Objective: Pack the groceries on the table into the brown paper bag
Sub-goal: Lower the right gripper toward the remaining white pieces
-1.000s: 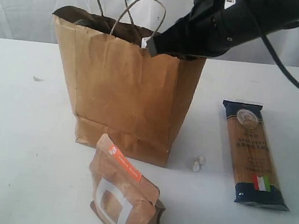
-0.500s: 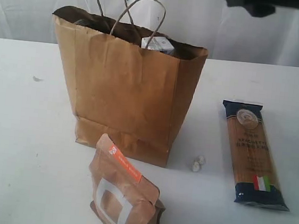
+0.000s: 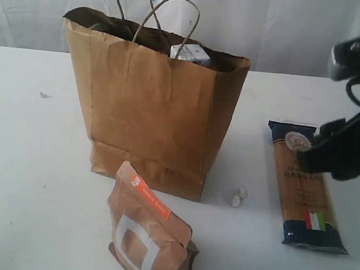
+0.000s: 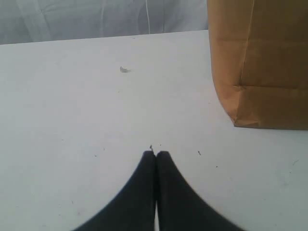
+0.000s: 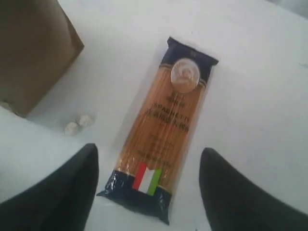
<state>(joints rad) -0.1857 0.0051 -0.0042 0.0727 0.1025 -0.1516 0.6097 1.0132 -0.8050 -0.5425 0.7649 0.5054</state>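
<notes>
We see a wide white counter (image 3: 23, 157) with a tall, crinkled brown paper bag (image 3: 151, 106) standing upright left of its middle. Its twisted paper-cord handles (image 3: 174, 8) rise in loops above the open mouth. The top corner of a small blue-white carton (image 3: 190, 53) shows over the bag's rim, inside it.

In front of the bag, nearest the camera, a brown pouch with an orange strip (image 3: 147, 235) and a grey square frame stands upright. To the right of the bag, well apart from it, a long spaghetti packet (image 3: 300, 186) with dark blue ends and an Italian flag mark lies flat on the counter. Between bag and packet, near the bag's front corner, we see two small white crumpled scraps (image 3: 240, 197). A small speck (image 3: 45, 95) lies on the counter left of the bag.

The right tool (image 5: 149, 154) hangs above the spaghetti packet with its two dark fingers (image 5: 72, 187) spread wide on either side, holding nothing. In the exterior view the dark right arm (image 3: 352, 153) covers part of the packet's far end. The left tool (image 4: 155, 156) is closed and empty, tips pressed together, low over bare counter with the bag's lower corner nearby.
</notes>
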